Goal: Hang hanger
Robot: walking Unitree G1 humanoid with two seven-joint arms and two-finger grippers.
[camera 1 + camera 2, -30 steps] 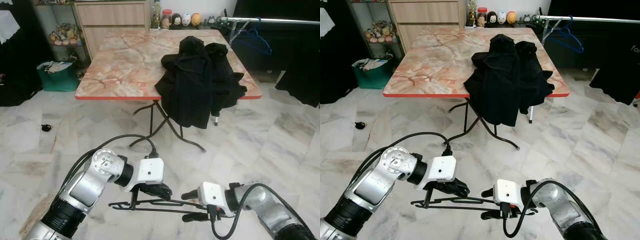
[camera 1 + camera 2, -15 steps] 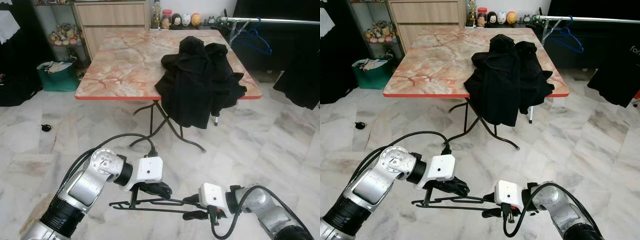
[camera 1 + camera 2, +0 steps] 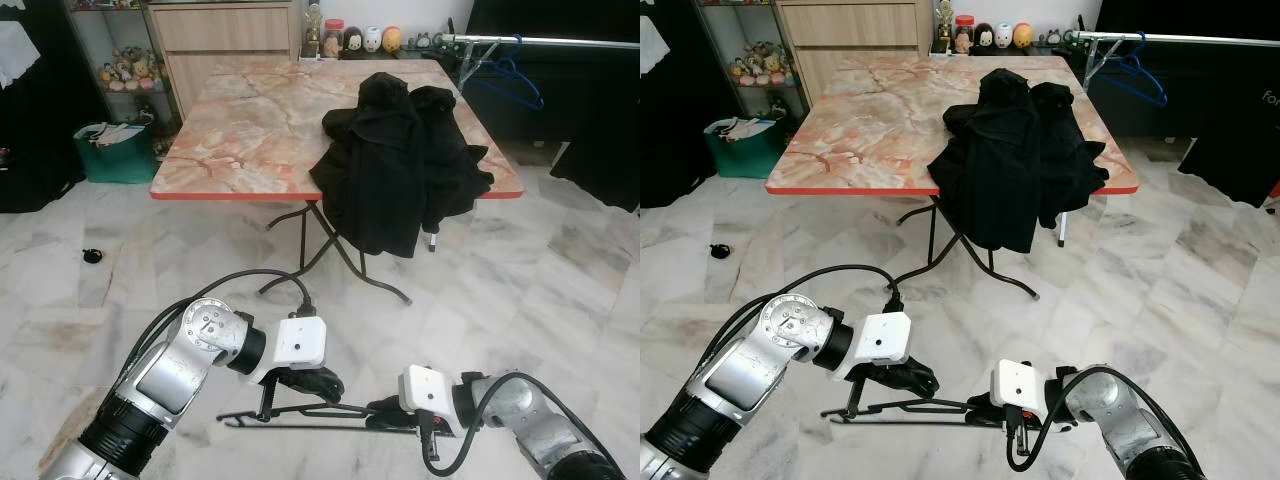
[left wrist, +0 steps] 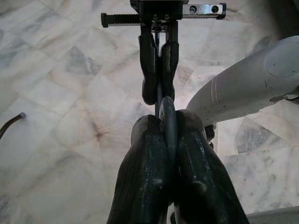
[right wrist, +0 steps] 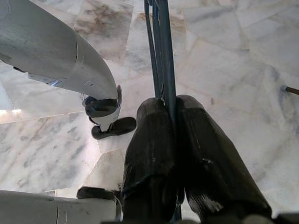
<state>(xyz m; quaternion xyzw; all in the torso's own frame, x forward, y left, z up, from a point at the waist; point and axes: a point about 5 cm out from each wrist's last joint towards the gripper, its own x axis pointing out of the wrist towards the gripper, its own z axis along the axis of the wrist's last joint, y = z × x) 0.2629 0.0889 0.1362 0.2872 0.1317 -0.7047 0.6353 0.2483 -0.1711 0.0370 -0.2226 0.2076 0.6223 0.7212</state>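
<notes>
A black hanger (image 3: 300, 412) with clips is held level, high over the marble floor in front of me. My left gripper (image 3: 316, 384) is shut on its middle; in the left wrist view the thin hanger (image 4: 167, 122) sits pinched between the fingers (image 4: 147, 182). My right gripper (image 3: 386, 409) is shut on the hanger's right end, and the right wrist view shows the hanger's bars (image 5: 160, 56) running out from between the fingers (image 5: 149, 158). The clothes rail (image 3: 560, 42) stands at the far right behind the table, with a blue hanger (image 3: 512, 78) on it.
An orange marble-topped folding table (image 3: 250, 120) stands ahead, with a black garment (image 3: 400, 165) draped over its right front edge. A green basket (image 3: 115, 150) and a wooden cabinet (image 3: 220, 40) are at the back left. Dark clothes (image 3: 600, 150) hang at the far right.
My right gripper's fingers, spread around the hanger's end a second ago, have closed on it. The hanger has sunk slightly and lies flatter. The left arm has barely moved.
</notes>
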